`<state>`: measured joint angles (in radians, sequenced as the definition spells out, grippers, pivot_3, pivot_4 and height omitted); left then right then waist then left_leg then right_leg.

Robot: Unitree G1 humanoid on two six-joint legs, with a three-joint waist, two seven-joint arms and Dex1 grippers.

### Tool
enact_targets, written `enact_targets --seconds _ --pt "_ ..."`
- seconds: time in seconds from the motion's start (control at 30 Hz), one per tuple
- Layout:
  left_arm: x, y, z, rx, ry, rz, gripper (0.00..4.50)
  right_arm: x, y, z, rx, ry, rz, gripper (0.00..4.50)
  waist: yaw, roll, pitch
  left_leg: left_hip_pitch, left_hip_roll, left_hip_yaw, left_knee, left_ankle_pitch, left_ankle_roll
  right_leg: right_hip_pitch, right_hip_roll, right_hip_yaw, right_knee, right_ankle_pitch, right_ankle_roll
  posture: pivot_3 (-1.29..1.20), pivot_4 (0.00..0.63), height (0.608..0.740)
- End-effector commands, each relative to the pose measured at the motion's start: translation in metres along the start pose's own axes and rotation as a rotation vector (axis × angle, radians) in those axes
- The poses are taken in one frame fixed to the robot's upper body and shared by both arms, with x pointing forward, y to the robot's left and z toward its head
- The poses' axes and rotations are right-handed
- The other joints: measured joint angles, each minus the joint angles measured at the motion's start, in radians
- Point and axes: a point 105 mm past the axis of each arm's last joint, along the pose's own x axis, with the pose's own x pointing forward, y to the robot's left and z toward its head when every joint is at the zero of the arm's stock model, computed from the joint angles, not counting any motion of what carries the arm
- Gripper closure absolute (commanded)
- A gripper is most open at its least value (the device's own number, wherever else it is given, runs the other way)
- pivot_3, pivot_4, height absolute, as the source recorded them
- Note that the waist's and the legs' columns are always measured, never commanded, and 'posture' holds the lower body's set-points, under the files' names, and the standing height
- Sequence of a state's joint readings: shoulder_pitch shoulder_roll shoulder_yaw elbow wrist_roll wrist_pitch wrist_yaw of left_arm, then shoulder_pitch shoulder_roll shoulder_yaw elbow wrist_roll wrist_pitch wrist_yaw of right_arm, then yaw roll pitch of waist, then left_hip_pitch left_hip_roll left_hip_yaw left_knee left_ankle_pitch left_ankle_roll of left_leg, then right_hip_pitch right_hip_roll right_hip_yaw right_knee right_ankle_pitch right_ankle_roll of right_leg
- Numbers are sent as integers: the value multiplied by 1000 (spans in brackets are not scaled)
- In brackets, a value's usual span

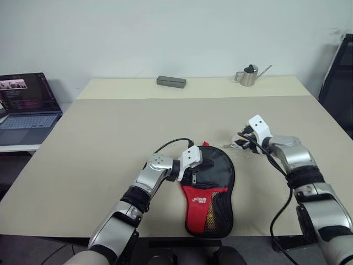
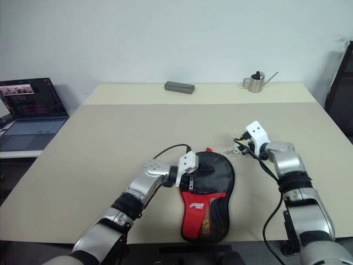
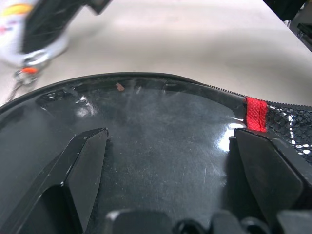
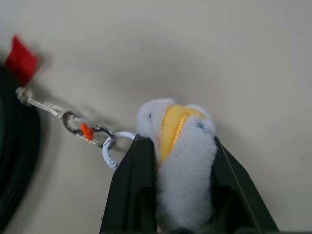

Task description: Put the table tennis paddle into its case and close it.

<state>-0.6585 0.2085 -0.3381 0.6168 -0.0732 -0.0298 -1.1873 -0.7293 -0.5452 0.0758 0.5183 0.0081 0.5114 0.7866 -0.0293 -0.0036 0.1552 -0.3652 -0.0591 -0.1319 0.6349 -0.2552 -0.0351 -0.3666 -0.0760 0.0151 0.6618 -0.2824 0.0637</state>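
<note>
The right gripper's (image 4: 183, 195) two black fingers (image 4: 129, 195) are pinched on the small white-yellow plush charm (image 4: 183, 161), which fills the gap between them; from the charm a white ring, a metal clasp with an orange part and a short chain (image 4: 73, 124) run across the bare table (image 1: 110, 138) to a red tab (image 4: 19, 58) at the rim of the case (image 1: 209, 190). The left gripper's (image 3: 168, 161) fingers (image 3: 83, 170) are spread wide and sit down on the glossy black upper face of the case, one on each side, with nothing caught between them. The case lies flat near the front edge of the table, about midway along it, its round black part toward the far edge and its red lower part with the mesh pocket and white logo toward the front edge. The table tennis paddle cannot be made out; whether it lies inside the case cannot be told. In the head views the right gripper (image 2: 245, 144) is just off the case's upper right side, low over the tabletop, and the left gripper (image 1: 201, 165) lies over the case's upper left part. Along the far edge stand a dark grey oblong box (image 1: 171, 81) near the middle and a small metal watering can (image 1: 249, 75) toward the far right corner. An open laptop (image 1: 25, 107) sits on a separate surface beyond the table's left edge.
</note>
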Motion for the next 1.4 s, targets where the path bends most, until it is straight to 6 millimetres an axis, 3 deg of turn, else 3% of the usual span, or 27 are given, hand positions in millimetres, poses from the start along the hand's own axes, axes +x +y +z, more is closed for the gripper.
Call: enact_targets --seconds 0.03,0.4,1.07,1.4 --pt "1 -25 -55 -152 146 -49 0 -29 -9 15 -19 -39 -23 3811 1 0 0 0 0 0 0 0 0 0 0 0 0 0 0 0 150 740" --pt "5 -26 -54 -149 148 -69 0 -76 27 -1 -46 27 97 3811 4 -1 -1 0 1 -1 -1 -1 1 4 -1 -2 -4 -4 6 0 150 740" --pt "11 -34 -61 -133 195 -122 0 -126 68 -28 -26 125 249 3811 20 -5 -1 1 2 -3 -5 -2 3 11 -4 -8 -16 -5 9 0 150 740" --pt "15 -37 -60 -126 202 -147 0 -149 107 -45 -51 173 448 3820 31 -6 -2 2 0 -3 -5 -5 7 13 -8 -9 -18 -7 12 0 150 740"
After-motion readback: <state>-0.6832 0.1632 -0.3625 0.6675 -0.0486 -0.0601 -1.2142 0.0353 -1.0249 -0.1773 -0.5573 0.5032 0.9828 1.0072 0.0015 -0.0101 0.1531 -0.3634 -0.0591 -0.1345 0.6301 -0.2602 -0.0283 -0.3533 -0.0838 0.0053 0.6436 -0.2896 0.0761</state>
